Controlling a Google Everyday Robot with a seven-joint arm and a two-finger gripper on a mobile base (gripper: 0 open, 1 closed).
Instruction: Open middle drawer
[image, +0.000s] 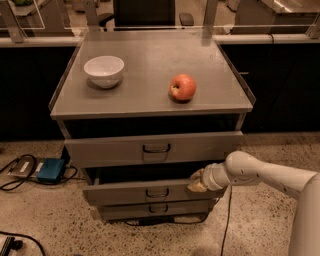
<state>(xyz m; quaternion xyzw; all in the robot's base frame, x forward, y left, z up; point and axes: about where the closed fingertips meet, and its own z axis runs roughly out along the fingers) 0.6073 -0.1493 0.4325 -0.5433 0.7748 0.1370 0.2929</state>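
Gripper (196, 181) at middle drawer (140, 192) (front faces camera, long axis left-right).

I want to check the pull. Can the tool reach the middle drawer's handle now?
Probably yes. The tool sits at the right end of the middle drawer, and nothing blocks the way to its handle.

High frontal view, gripper (196, 181) lower right

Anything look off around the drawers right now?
The gripper sits at the right end of the middle drawer, not at its centre handle. The top drawer also stands pulled out. Nothing is spilled.
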